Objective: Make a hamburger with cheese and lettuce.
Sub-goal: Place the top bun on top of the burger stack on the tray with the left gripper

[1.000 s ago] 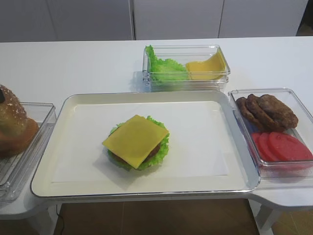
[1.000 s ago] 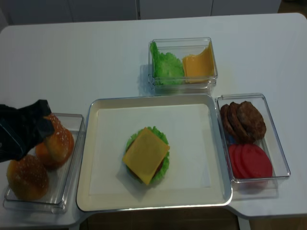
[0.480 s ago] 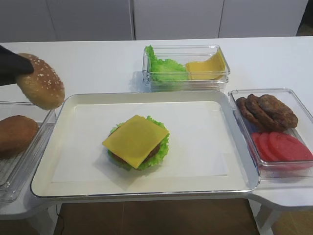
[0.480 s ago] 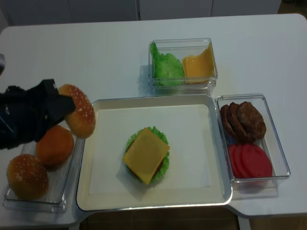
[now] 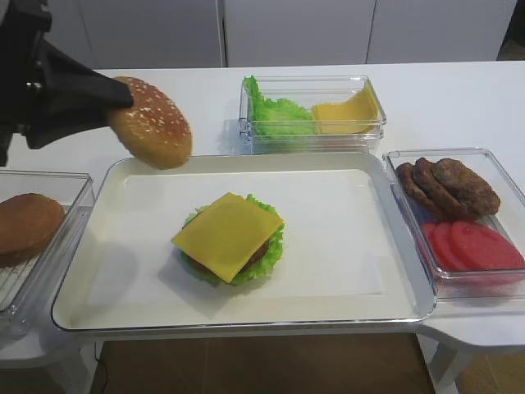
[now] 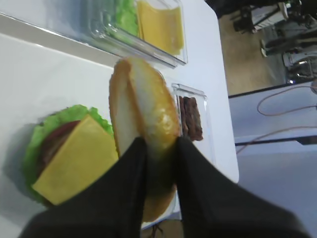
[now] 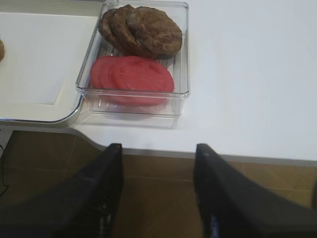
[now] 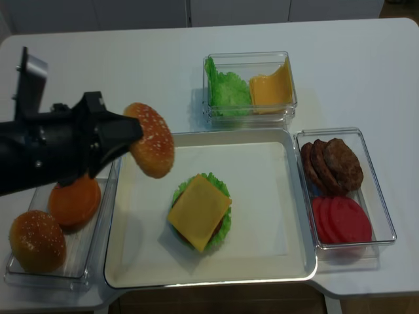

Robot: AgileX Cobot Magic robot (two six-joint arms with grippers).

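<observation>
One golden sesame-seeded bun top (image 5: 151, 121) is pinched on edge in the black left end effector (image 6: 157, 148), held in the air over the silver tray's (image 5: 246, 322) far-left corner. The hamburger (image 5: 230, 239), square yellow cheese (image 8: 199, 212) over frilly green lettuce (image 8: 226, 226), lies mid-tray, to the right and nearer. The left arm reaches in level from the left. The right end effector (image 7: 157, 184) hangs open off the white tabletop's (image 7: 247, 74) near edge.

The left tool (image 8: 129, 133) grips a sesame bun top (image 8: 151, 149) on edge above the tray (image 8: 275, 265), beside the hamburger (image 8: 200, 211).
</observation>
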